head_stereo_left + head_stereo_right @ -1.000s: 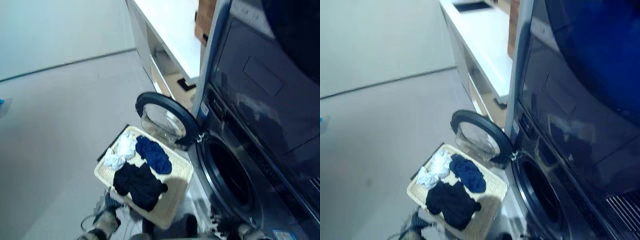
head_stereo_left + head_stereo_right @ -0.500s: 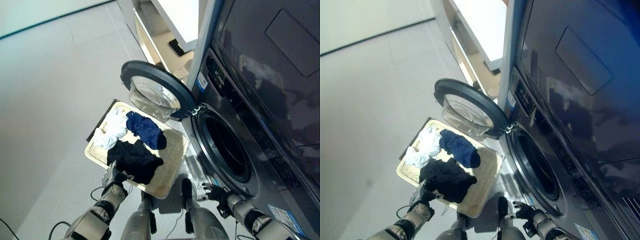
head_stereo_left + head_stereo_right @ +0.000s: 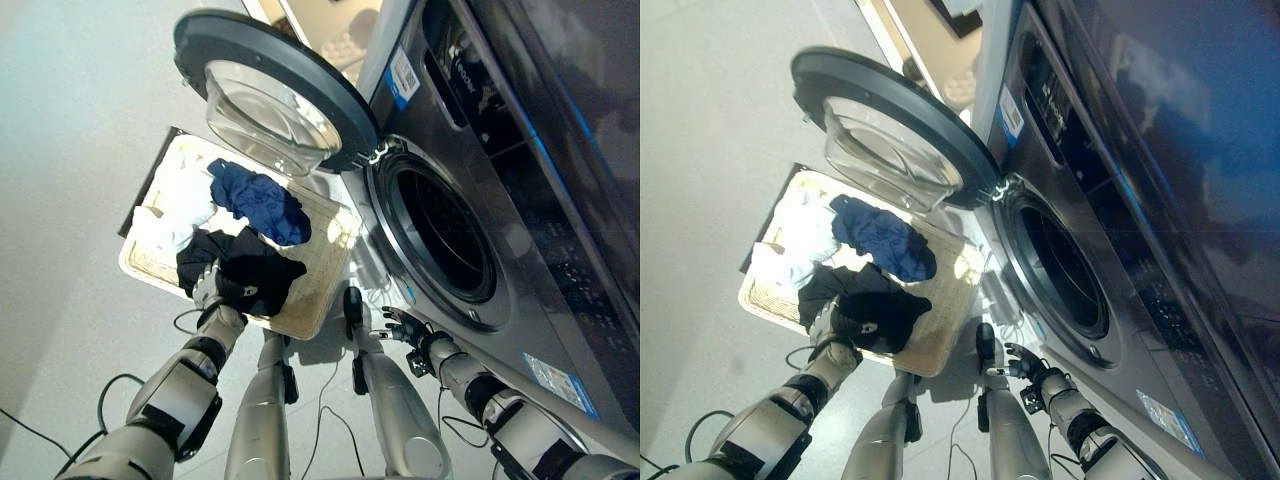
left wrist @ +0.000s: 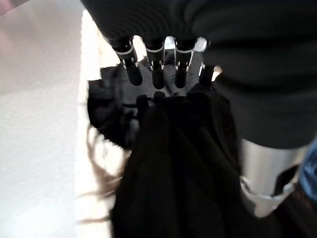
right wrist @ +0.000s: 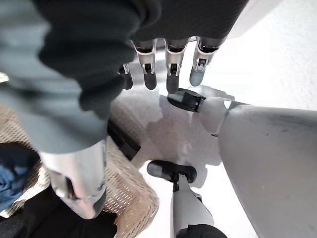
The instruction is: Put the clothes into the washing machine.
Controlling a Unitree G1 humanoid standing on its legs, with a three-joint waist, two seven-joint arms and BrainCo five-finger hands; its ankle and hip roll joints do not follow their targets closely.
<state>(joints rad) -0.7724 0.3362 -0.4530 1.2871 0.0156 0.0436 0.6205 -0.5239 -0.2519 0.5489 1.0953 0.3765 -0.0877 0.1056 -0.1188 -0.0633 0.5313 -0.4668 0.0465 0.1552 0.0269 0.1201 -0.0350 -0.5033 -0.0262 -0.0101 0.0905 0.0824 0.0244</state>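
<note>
At the near edge of the wicker basket [image 3: 318, 300], the left hand [image 3: 207, 287] moves just above the black garment [image 3: 245, 275]; its wrist view shows the fingers [image 4: 157, 74] extended and slightly relaxed over the dark cloth, not curled round it. Right hand [image 3: 405, 328] hangs above the floor below the drum opening [image 3: 440, 235], just off the basket's near right corner, its fingers [image 5: 171, 67] straight and holding nothing. Black garment occupies the basket's near side. Dark blue garment [image 3: 258, 200] lies in the middle towards the far edge, touching the black one. White garment [image 3: 178, 210] lies along the left edge. Round door [image 3: 270, 85] of the washing machine [image 3: 540, 190] stands swung wide, overhanging the basket's far edge. Drum opening lies to the right of the basket and appears dark inside.
</note>
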